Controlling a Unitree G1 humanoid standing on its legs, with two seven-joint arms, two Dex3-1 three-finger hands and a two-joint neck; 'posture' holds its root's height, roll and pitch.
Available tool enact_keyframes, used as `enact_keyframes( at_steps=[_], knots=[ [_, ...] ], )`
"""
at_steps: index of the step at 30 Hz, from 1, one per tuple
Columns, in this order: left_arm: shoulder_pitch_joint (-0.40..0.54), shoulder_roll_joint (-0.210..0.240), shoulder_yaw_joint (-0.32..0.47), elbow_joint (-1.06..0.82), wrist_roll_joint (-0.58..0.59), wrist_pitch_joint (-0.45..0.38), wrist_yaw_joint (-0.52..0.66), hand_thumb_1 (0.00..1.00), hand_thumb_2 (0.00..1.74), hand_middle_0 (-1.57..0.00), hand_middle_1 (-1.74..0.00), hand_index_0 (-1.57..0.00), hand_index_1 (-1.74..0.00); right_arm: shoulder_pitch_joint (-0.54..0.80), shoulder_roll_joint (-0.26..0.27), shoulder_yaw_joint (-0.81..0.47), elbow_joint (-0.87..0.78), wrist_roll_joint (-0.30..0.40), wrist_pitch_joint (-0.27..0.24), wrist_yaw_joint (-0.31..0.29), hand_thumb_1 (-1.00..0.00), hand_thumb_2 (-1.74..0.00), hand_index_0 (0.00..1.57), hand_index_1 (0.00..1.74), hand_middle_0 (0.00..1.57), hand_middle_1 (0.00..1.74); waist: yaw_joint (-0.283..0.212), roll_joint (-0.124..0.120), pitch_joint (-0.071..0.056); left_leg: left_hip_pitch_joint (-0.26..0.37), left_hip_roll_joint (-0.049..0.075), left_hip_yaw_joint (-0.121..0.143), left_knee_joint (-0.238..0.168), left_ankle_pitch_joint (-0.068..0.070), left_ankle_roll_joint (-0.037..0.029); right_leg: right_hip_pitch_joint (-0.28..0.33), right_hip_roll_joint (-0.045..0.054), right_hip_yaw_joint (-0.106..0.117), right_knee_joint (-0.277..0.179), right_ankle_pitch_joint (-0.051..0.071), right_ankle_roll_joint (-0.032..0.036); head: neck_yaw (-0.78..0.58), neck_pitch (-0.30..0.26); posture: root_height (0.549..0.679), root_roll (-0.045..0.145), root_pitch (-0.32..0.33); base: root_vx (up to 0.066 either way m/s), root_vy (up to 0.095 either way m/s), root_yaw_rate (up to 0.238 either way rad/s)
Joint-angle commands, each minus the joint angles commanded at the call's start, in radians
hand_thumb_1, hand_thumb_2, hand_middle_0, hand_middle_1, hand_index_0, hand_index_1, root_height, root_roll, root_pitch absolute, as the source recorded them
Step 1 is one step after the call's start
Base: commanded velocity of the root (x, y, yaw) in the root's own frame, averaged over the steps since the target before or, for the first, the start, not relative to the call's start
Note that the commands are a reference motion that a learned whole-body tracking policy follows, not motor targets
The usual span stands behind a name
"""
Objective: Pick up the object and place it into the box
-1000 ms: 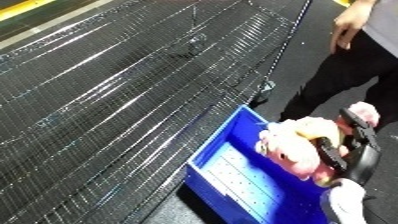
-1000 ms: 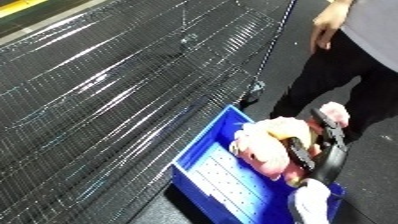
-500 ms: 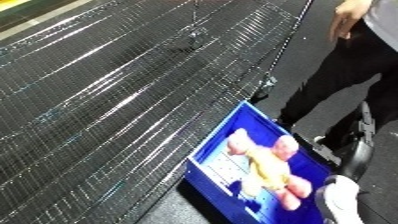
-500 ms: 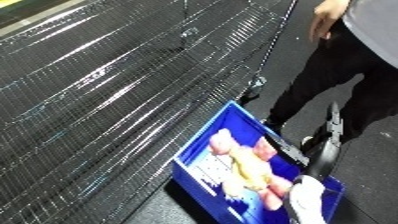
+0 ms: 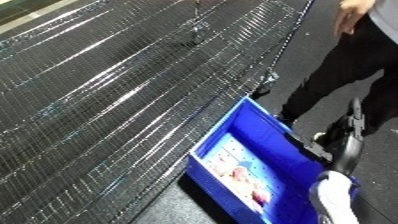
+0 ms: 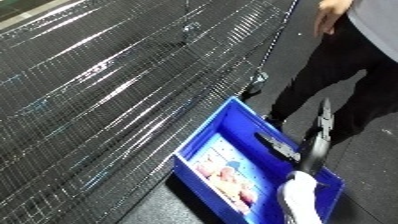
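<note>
I see the toy lying on the floor inside the blue bin, at the near end. My right hand is above the far right rim of the bin, apart from the toy. Its dark fingers look stretched out over the bin, holding nothing. The toy is below and to the left of these fingers. The white forearm comes from the lower edge. My left hand is not visible. The wire table is left of the bin.
</note>
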Motion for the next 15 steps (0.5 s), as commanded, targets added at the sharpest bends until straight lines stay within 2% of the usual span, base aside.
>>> enact_keyframes(
  at_steps=[5, 9, 15],
  knots=[
    [0.01, -0.007, 0.028, -0.005, -0.004, 0.015, -0.006, 1.0, 1.74, -1.57, -1.74, -1.57, -1.74, 0.028, 0.014, 0.053, -0.065, 0.033, 0.02, 0.096, 0.0, 0.0, 0.0, 0.0, 0.0, 0.0, 0.015, -0.015, -0.003, -0.005, 0.0, -0.011, -0.003, 0.005, -0.0026, 0.004, 0.0018, -0.008, -0.002, 0.0, 0.0009, -0.071, -0.004, 0.636, 0.088, -0.168, -0.013, -0.016, 0.075],
    [0.022, -0.014, 0.048, -0.012, 0.003, 0.021, -0.005, 1.0, 1.74, -1.57, -1.74, -1.57, -1.74, 0.034, 0.012, 0.082, -0.105, 0.027, 0.041, 0.13, 0.0, 0.0, 0.0, 0.0, 0.0, 0.0, 0.035, -0.023, -0.006, -0.009, -0.004, -0.024, -0.004, 0.009, -0.0036, 0.009, 0.0025, -0.014, -0.004, 0.002, 0.0022, -0.141, 0.005, 0.636, 0.083, -0.169, -0.024, -0.012, 0.097],
    [0.042, -0.023, 0.079, -0.045, 0.007, 0.028, 0.0, 1.0, 1.74, -1.57, -1.74, -1.57, -1.74, 0.032, 0.017, 0.142, -0.145, 0.011, 0.074, 0.182, 0.0, 0.0, 0.0, 0.0, 0.0, 0.0, 0.073, -0.035, 0.002, -0.03, -0.017, -0.05, 0.009, 0.013, -0.0012, 0.01, 0.0026, -0.022, 0.006, 0.004, 0.0011, -0.265, 0.015, 0.635, 0.075, -0.173, -0.042, -0.002, 0.16]
  ],
)
